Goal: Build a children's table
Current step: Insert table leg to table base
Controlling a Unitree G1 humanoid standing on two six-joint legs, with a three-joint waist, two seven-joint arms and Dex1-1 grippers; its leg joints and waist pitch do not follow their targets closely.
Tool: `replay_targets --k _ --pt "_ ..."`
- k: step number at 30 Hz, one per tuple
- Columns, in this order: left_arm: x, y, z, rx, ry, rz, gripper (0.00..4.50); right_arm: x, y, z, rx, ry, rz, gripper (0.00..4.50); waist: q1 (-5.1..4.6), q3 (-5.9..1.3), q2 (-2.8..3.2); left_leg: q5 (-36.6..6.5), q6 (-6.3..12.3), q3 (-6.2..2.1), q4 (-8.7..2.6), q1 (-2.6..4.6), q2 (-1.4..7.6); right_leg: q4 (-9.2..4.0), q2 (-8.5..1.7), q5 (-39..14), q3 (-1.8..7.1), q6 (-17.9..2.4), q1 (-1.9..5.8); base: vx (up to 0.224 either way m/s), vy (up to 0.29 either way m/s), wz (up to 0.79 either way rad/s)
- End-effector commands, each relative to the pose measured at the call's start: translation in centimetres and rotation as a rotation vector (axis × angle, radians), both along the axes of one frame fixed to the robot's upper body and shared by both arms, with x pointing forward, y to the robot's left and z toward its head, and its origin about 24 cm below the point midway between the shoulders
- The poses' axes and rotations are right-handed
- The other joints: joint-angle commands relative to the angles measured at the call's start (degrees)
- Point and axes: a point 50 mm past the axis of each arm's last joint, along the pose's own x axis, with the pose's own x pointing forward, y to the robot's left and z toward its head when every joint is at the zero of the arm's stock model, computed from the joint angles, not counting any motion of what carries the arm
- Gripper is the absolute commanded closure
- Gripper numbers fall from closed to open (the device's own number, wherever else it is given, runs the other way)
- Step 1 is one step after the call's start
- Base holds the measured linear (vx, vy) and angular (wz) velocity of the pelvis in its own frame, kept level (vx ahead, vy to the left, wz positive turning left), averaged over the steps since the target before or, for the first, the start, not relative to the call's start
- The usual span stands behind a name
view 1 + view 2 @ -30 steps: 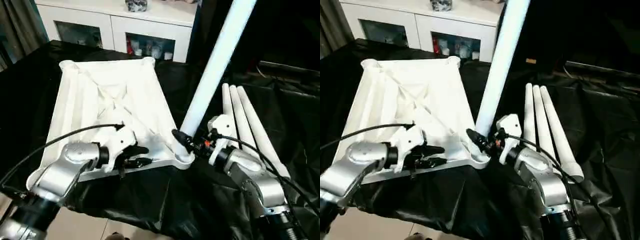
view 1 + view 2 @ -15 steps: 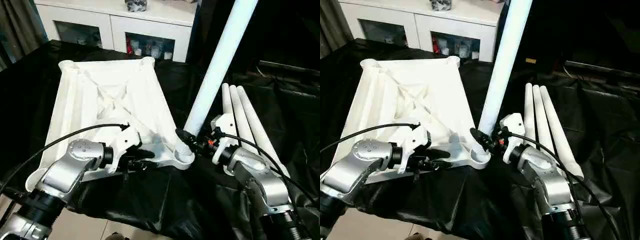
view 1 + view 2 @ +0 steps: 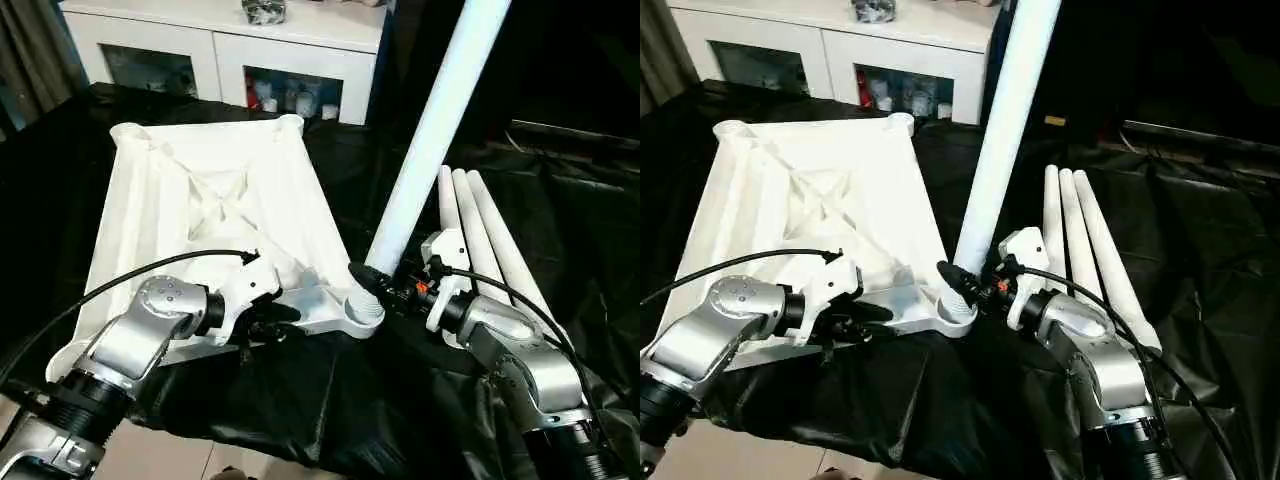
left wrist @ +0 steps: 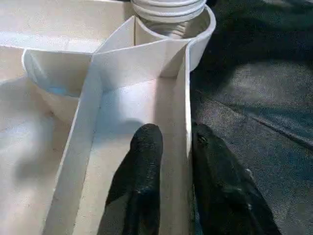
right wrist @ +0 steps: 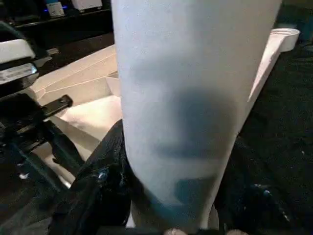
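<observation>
Right hand (image 3: 385,288): clamped on the base of one leg (image 3: 432,140), black fingers either side of the tube just above its ribbed end. Leg's long axis rises steeply up and away from the hand, tilted toward the far right; its ribbed end sits in the near right corner socket (image 3: 362,313) of the tabletop (image 3: 215,215).

Left hand (image 4: 168,169): fingers drawn together on the thin near-edge wall of the tabletop, one finger inside the rim, one outside, just beside that same socket. Judged a steadying grip while the leg goes in.

Tabletop: upside down, ribbed underside up, on the black-draped table (image 3: 560,220); long axis runs away from the robot; its near edge lies close to the near edge of the table. Far corner sockets appear unfilled.

Key relation: socket lies between the two hands, nearer the right, directly below the held leg. Leg leans off the socket's own axis, so judged that seating calls for uprighting and pressing or turning down along the tube.

Spare legs (image 3: 485,235): three, side by side on the cloth, just right of the right hand, long axes pointing away from the robot. Right forearm lies over their near ends.

Open room: black cloth to the right beyond the spare legs; little margin at the near edge. White cabinet (image 3: 225,45) stands behind, well apart.
</observation>
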Motion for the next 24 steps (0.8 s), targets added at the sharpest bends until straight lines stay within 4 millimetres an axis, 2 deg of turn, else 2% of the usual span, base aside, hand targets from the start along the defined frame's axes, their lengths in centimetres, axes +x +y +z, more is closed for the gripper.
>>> replay_targets --k 1,3,4,6,8,10,11,12,13,14,15,16,19,23,24 --pt "0.2 -0.2 -0.2 0.0 0.046 0.011 3.78 0.1 0.0 -0.1 -0.028 0.01 0.021 2.62 0.12 -3.44 0.94 -13.84 -1.12 -0.99 -5.18 0.63 2.67 -4.45 -4.3 -17.26 2.73 -10.6 2.52 0.0 0.0 0.0" --pt "0.4 -0.3 -0.2 0.0 0.043 0.02 3.84 0.2 0.0 -0.1 -0.032 0.009 0.019 2.62 0.17 -3.47 0.96 -13.54 -1.04 -0.99 -5.13 0.63 2.64 -4.52 -4.35 -17.37 2.72 -10.62 2.55 0.0 0.0 0.0" --pt "1.2 -0.7 -0.3 0.011 0.021 0.052 4.09 0.6 0.0 -0.3 -0.043 0.004 0.007 2.62 0.1 -3.46 1.03 -13.42 -1.02 -0.96 -5.12 0.57 2.58 -4.53 -4.3 -17.19 2.7 -10.72 2.54 0.0 0.0 0.0" --pt "1.4 -0.9 -0.4 0.015 0.013 0.06 4.18 0.7 -0.1 -0.3 -0.047 0.002 0.002 2.62 0.08 -3.45 1.03 -14.23 -1.19 -0.98 -5.05 0.7 2.55 -4.7 -4.34 -18.12 2.64 -10.84 2.5 0.0 0.0 0.0" --pt "1.7 -1.4 -0.4 0.02 0.011 0.042 4.27 1.1 -0.1 -0.3 -0.049 0.003 -0.005 2.62 0.1 -3.36 1.02 -15.29 -1.33 -1.08 -5.15 0.68 2.58 -4.96 -4.44 -20.08 2.64 -10.14 2.51 0.0 0.0 0.0" --pt "1.9 -1.9 -0.4 0.02 0.008 0.022 4.45 1.4 -0.1 -0.4 -0.047 0.007 -0.007 2.62 0.09 -3.34 1.17 -15.81 -1.34 -1.16 -5.12 0.75 2.51 -5.09 -4.41 -21.07 2.58 -9.99 2.48 0.0 0.0 0.0" --pt "2.0 -2.1 -0.4 0.021 0.003 0.016 4.49 1.5 -0.1 -0.4 -0.047 0.009 -0.006 2.62 0.17 -3.36 1.65 -16.03 -1.41 -1.23 -5.1 0.83 2.55 -5.15 -4.53 -21.4 2.61 -10.02 2.42 0.0 0.0 0.0" --pt "2.2 -2.4 -0.4 0.023 -0.006 0.009 4.49 1.7 -0.2 -0.5 -0.057 0.011 -0.006 2.62 0.05 -3.31 1.37 -16.2 -1.33 -1.12 -5.1 0.83 2.55 -5.37 -4.4 -21.52 2.6 -9.88 2.36 0.0 0.0 0.0" --pt "2.3 -2.6 -0.3 0.023 -0.01 0.0 4.49 1.8 -0.2 -0.6 -0.061 0.011 -0.008 2.62 0.19 -3.3 1.34 -16.71 -1.34 -1.12 -5.07 1.0 2.58 -5.38 -4.48 -22.06 2.61 -9.92 2.26 0.0 0.0 0.0" --pt "2.3 -2.6 -0.3 0.023 -0.011 -0.003 4.5 1.9 -0.2 -0.6 -0.062 0.011 -0.009 2.62 0.33 -3.27 2.06 -17.15 -1.53 -1.21 -5.06 1.2 2.61 -5.35 -4.52 -22.25 2.62 -10.04 2.13 0.0 0.0 0.0" --pt "2.3 -2.8 -0.2 0.014 -0.017 -0.018 4.5 2.0 -0.4 -0.7 -0.068 0.009 -0.018 2.62 0.17 -3.27 1.58 -17.29 -1.43 -1.19 -5.1 1.02 2.59 -5.38 -4.44 -22.23 2.55 -10.17 2.33 0.0 0.0 0.0" --pt "2.3 -2.9 -0.1 0.006 -0.016 -0.032 4.5 2.2 -0.4 -0.7 -0.069 0.009 -0.026 2.62 0.29 -3.32 2.14 -17.02 -1.46 -1.29 -5.13 0.94 2.56 -5.29 -4.54 -22.12 2.54 -10.33 2.42 0.0 0.0 0.0" --pt "2.1 -3.0 0.1 0.011 -0.026 -0.094 4.5 2.8 -0.6 -0.8 -0.068 0.015 -0.039 2.62 0.25 -3.46 1.78 -15.88 -1.01 -1.2 -5.13 0.73 2.59 -5.12 -4.51 -20.59 2.58 -10.77 2.56 0.0 0.0 0.0" --pt "2.2 -2.9 0.2 0.001 -0.025 -0.084 4.5 2.9 -0.6 -1.0 -0.072 0.029 -0.027 2.62 0.48 -3.61 1.84 -13.85 -0.52 -0.97 -4.98 0.87 2.67 -4.78 -4.49 -17.7 2.66 -11.79 2.54 0.0 0.0 0.0" --pt "2.3 -2.9 0.2 0.0 -0.026 -0.077 4.5 2.9 -0.6 -1.2 -0.077 0.035 -0.014 2.62 0.45 -3.6 1.58 -13.49 -0.33 -0.89 -4.98 0.78 2.68 -4.8 -4.47 -17.38 2.65 -11.85 2.58 0.0 0.0 0.0"
